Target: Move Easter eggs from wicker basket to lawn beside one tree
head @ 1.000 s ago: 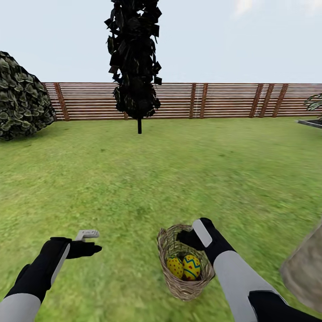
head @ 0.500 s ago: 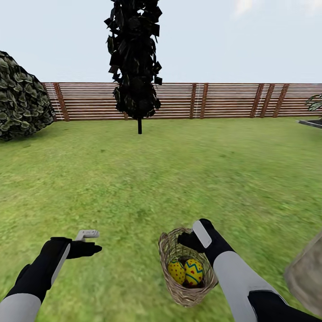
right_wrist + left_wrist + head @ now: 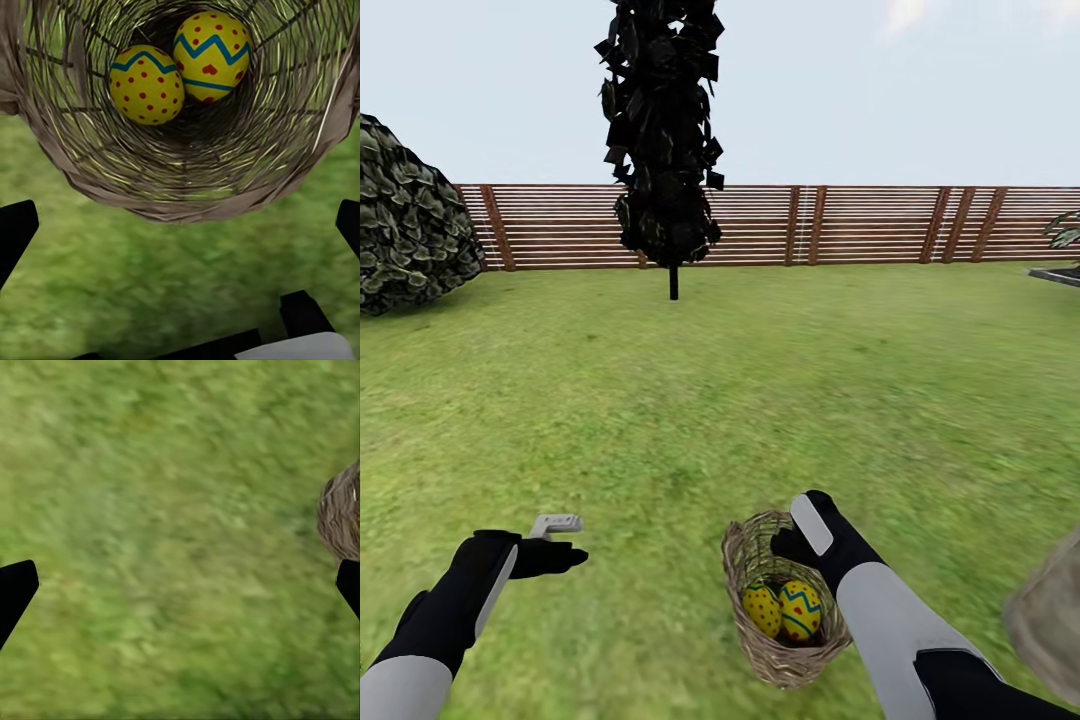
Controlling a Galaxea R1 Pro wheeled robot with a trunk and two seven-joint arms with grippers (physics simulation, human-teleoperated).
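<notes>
Head view: the right gripper point(image 3: 792, 545) hovers at the rim of the tipped brown woven-twig wicker basket point(image 3: 780, 655), near the mottled green lawn's point(image 3: 760, 400) near edge.

Left wrist view: the left gripper's point(image 3: 180, 589) fingertips point(image 3: 15, 589) stand wide apart over grass.

Right wrist view: right jaws spread wide and empty; two yellow red-dotted zigzag-banded Easter eggs point(image 3: 212, 56) lie deep inside. A clumsy reach could roll the basket.

2 arms with pale grey forearms, black wrists with grey panels, and black fingers point(image 3: 16, 589).

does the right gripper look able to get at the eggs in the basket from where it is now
Probably yes. The right gripper hangs at the wicker basket rim, fingers spread wide, and its wrist view looks straight down the open mouth at two eggs with nothing across it. The narrow woven walls may crowd the fingers.
</notes>
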